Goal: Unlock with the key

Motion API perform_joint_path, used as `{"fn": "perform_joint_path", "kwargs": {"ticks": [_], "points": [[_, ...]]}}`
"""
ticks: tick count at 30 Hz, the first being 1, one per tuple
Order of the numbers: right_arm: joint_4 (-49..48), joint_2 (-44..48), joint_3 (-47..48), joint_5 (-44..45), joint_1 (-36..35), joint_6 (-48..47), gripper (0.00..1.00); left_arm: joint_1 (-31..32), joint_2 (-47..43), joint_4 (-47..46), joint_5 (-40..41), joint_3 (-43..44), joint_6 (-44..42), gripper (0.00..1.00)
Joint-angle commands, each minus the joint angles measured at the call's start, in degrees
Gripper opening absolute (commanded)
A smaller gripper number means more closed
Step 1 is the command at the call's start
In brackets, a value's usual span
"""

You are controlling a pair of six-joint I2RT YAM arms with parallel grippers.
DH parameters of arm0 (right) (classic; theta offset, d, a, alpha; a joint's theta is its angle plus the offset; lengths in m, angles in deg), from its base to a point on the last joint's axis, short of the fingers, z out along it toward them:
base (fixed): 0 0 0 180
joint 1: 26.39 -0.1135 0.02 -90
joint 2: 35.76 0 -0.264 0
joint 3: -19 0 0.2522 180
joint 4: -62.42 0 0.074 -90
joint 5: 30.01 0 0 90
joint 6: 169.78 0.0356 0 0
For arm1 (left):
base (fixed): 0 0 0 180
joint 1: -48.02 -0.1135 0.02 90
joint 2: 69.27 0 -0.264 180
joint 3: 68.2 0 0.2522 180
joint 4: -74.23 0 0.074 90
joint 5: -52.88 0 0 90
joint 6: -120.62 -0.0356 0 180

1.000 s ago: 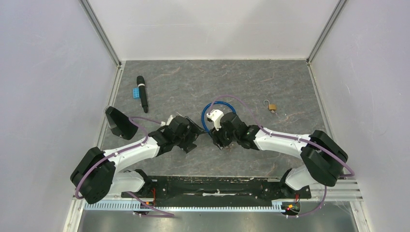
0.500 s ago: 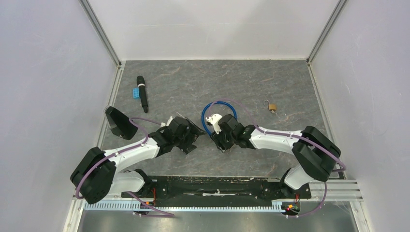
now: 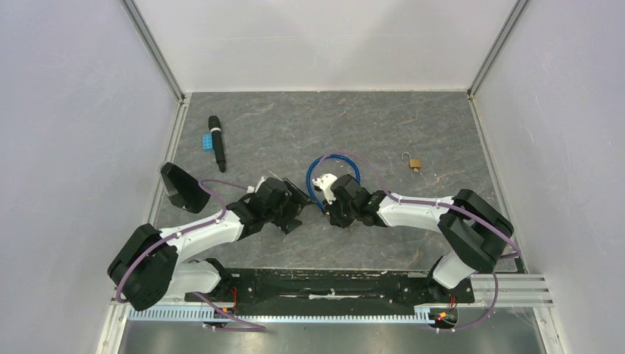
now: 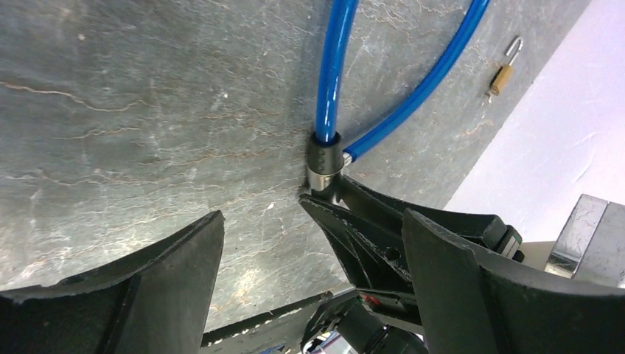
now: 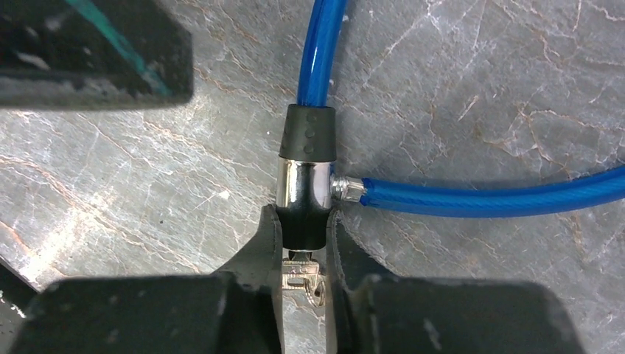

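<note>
A blue cable lock (image 3: 335, 155) lies looped mid-table. Its black and chrome lock body (image 5: 306, 158) points at my right gripper (image 5: 302, 214), which is shut on the body's black lower end. The silver key (image 5: 302, 279) sticks out of that end in the gap between the fingers; I cannot tell whether they touch it. In the top view the right gripper (image 3: 331, 209) sits at the loop's near side. My left gripper (image 4: 313, 221) hangs open just left of the lock body (image 4: 325, 155), holding nothing, and it shows in the top view (image 3: 298, 204) too.
A small brass padlock (image 3: 414, 161) with its shackle open lies to the right. A black microphone (image 3: 217, 144) and a blue block (image 3: 208, 140) lie at the far left. White walls close in the table on three sides.
The right jaws have closed onto the lock body's end, and that gripper has come down slightly. The left arm has not moved.
</note>
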Motion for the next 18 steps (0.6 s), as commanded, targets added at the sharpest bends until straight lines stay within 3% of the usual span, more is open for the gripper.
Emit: {"fn": "perform_joint_path", "kwargs": {"ticks": [1,13,18], "points": [[-4.1,2.9,0.2,-0.9,0.1,0.4,0.00,-0.3,1.3,-7.5,-2.7,-1.3,-0.6,0.95],[-13.7,12.5,-4.9,-9.4,0.2,0.9,0.00,-0.1,12.2,-21.3,-12.5,0.5,1.3,0.98],[-14.6,13.0,-5.6,-10.5,0.1,0.6,0.00,0.9,15.0,-24.7,-13.9,1.8,2.0,0.93]]}}
